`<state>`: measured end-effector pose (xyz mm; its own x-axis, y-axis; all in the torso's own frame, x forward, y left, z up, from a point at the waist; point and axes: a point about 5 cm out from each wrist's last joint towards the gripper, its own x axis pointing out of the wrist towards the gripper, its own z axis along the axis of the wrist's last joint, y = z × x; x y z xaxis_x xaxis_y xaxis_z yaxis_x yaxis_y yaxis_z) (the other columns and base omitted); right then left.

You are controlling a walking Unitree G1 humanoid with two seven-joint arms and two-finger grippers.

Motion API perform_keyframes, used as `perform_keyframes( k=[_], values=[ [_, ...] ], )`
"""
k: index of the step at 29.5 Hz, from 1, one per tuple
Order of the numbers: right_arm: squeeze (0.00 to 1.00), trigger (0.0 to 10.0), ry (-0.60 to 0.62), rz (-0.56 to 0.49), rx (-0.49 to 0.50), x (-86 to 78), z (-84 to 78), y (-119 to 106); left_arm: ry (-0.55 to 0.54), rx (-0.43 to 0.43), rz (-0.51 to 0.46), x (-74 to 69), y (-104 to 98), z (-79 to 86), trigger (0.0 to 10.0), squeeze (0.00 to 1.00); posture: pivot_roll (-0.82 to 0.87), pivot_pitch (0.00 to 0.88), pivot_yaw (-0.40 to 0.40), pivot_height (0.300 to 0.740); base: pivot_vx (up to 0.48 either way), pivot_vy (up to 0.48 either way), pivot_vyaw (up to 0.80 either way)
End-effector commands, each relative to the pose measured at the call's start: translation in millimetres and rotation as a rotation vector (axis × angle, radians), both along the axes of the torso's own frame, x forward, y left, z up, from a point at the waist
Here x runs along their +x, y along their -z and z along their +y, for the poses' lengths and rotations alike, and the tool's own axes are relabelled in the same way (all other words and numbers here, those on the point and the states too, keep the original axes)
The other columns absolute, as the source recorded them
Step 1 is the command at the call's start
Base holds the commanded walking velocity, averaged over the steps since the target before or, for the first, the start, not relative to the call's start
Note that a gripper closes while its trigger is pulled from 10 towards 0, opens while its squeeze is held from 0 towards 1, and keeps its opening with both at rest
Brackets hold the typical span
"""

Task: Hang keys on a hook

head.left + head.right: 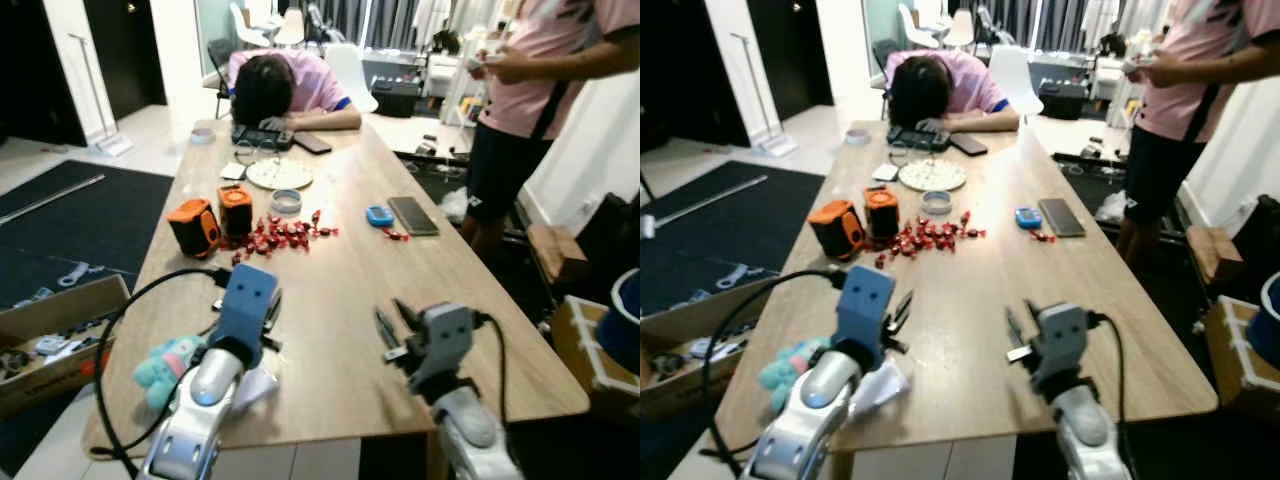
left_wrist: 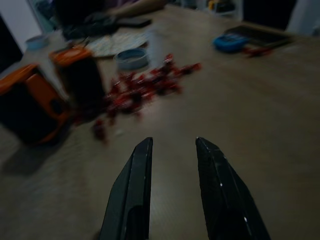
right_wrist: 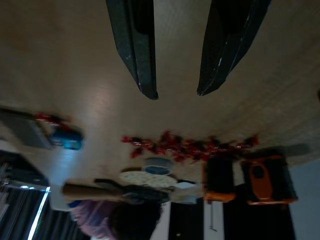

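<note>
Both arms reach over the near end of a long wooden tabletop (image 1: 340, 330). The left gripper (image 2: 172, 145) hovers low over bare wood with its two black fingers (image 2: 135, 185) apart and nothing between them. The right gripper (image 3: 177, 92) is likewise over bare wood, fingers (image 3: 137, 60) apart and empty; in the left eye view it sits at the near right (image 1: 392, 325), the left gripper at the near left (image 1: 270, 310).

Beyond the grippers, mid-table, lie a scatter of red sweets (image 1: 285, 235), two orange-and-black devices (image 1: 195, 225) and (image 1: 236, 210), a roll of grey-blue tape (image 1: 286, 201), a round white plate (image 1: 279, 174), a small blue object (image 1: 379, 215) and a dark phone (image 1: 412, 215). A turquoise soft toy (image 1: 165, 365) rests at the near left edge. A person in pink (image 1: 290, 90) leans head-down at the far end; another person (image 1: 530, 100) stands at the right side of the table.

Neither keys nor a hook can be made out in any view, so where the task's thing lies cannot be told. Judged from this, the task is at its very start: nothing is grasped, and finding the keys, picking them up, carrying them to a hook and hanging them all remain.
</note>
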<state>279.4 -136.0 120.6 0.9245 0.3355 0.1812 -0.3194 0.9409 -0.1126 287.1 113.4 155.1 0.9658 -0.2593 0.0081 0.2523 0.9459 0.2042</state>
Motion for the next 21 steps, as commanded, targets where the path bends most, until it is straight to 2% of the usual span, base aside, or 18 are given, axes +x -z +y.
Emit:
perform_keyframes(
  k=[1, 4, 7, 8, 10, 11, 12, 17, 21],
  values=[
    [0.0, 10.0, 0.014, 0.006, -0.008, -0.8, -5.5, 1.6, 0.011, 0.009, 0.003, -3.0, -1.2, 1.4, 10.0, 0.0, 0.03, 0.054, -0.008, 0.74, 0.0, 0.0, 0.0],
    [0.0, 10.0, 0.011, 0.005, -0.01, -1.3, -5.7, 1.2, 0.017, 0.042, 0.016, -6.2, -1.5, 9.2, 10.0, 0.0, 0.03, 0.055, -0.004, 0.74, 0.0, 0.0, 0.0],
    [0.0, 10.0, 0.013, 0.005, -0.014, -1.5, -7.9, 1.2, 0.03, 0.13, 0.045, -13.5, 1.0, 22.7, 10.0, 0.0, 0.03, 0.058, -0.001, 0.74, 0.0, 0.0, 0.0],
    [0.0, 10.0, 0.013, 0.005, -0.014, -1.5, -7.9, 1.2, 0.03, 0.13, 0.045, -13.5, 1.0, 22.7, 10.0, 0.0, 0.03, 0.058, -0.001, 0.74, 0.0, 0.0, 0.0],
    [0.0, 10.0, 0.019, 0.008, -0.019, -1.6, -11.1, 2.2, 0.077, 0.232, 0.099, -26.7, 4.6, 37.7, 10.0, 0.0, 0.05, 0.064, 0.002, 0.74, 0.0, 0.0, 0.0],
    [0.0, 10.0, 0.019, 0.008, -0.019, -1.6, -11.1, 2.2, 0.077, 0.232, 0.099, -26.7, 4.6, 37.7, 10.0, 0.0, 0.05, 0.064, 0.002, 0.74, 0.0, 0.0, 0.0],
    [0.0, 10.0, 0.022, 0.011, -0.021, -1.6, -12.9, 2.7, 0.126, 0.28, 0.153, -37.5, 5.0, 47.1, 10.0, 0.0, 0.06, 0.068, 0.004, 0.74, 0.0, 0.0, 0.0],
    [0.0, 10.0, 0.021, 0.016, -0.022, -0.5, -12.9, 3.9, 0.195, 0.296, 0.246, -52.2, -0.6, 58.5, 10.0, 0.0, 0.08, 0.076, 0.003, 0.74, 0.0, 0.0, 0.0],
    [0.0, 10.0, 0.014, 0.02, -0.021, 0.6, -10.8, 5.0, 0.185, 0.285, 0.264, -51.0, -1.6, 54.9, 10.0, 0.0, 0.09, 0.077, 0.001, 0.74, 0.0, 0.0, 0.0]
  ],
)
